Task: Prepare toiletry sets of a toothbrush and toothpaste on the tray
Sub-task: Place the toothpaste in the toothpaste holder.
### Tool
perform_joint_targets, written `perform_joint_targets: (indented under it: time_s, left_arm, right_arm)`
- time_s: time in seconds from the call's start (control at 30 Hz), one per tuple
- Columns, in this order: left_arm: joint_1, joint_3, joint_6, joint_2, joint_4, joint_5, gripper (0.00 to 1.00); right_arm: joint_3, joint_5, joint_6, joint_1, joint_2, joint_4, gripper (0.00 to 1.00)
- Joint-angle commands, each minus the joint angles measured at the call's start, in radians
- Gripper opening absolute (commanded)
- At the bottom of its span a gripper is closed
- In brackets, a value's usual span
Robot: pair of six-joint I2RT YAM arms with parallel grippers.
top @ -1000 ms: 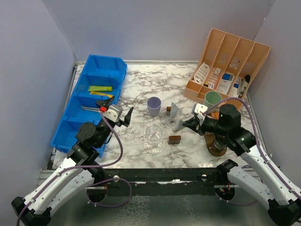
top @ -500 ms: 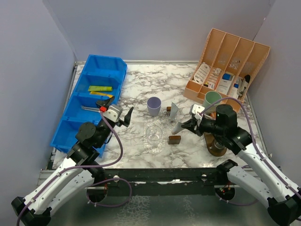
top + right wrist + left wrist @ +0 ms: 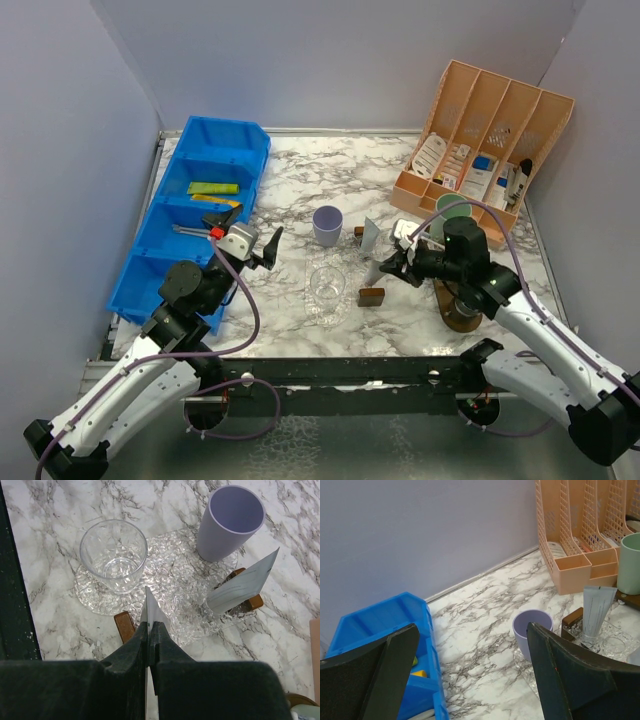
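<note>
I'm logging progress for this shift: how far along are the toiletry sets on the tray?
Done: one grey tube stands in a small clear holder on the clear tray. In hand: the right gripper is shut on a second tube above the tray. To do: the lilac cup and clear cup are empty, no toothbrush shows in any cup, and the left gripper is open, holding nothing.

The glass (image 3: 327, 285) stood on the tray (image 3: 172, 577); a cup (image 3: 327, 225) stood behind it, bins (image 3: 160, 245) to its left, and a rack (image 3: 470, 100) behind to its right.
</note>
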Motion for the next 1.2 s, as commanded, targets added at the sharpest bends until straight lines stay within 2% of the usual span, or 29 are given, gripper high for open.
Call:
perform_joint_targets:
  time_s: [0.0, 0.1, 0.43, 0.77, 0.87, 1.03, 1.17]
  left_arm:
    - [0.005, -0.006, -0.006, -0.017, 0.030, -0.013, 0.92]
    - [0.005, -0.006, -0.006, -0.019, 0.030, -0.013, 0.92]
    - [0.005, -0.009, -0.006, -0.019, 0.031, -0.013, 0.92]
    - [0.005, -0.020, -0.006, 0.011, 0.033, -0.026, 0.92]
    - [0.005, -0.022, -0.002, 0.031, 0.028, -0.055, 0.92]
    - [0.005, -0.041, 0.014, 0.064, 0.035, -0.156, 0.92]
    - [0.005, -0.059, -0.001, 0.113, 0.055, -0.329, 0.93]
  right_arm:
    - [0.018, 0.040, -0.001, 0.020, 0.025, 0.028, 0.02]
    - [0.025, 0.058, -0.002, 0.029, 0.049, 0.024, 0.07]
    - [0.039, 0.066, 0.008, 0.040, 0.081, 0.009, 0.13]
    - [0.225, 0.127, 0.080, 0.041, 0.072, -0.101, 0.36]
    - [0.244, 0.142, 0.131, 0.041, 0.040, -0.104, 0.40]
    - [0.169, 0.209, 0.158, 0.041, -0.080, -0.014, 0.45]
    - [0.080, 0.402, 0.222, 0.041, -0.185, 0.166, 0.51]
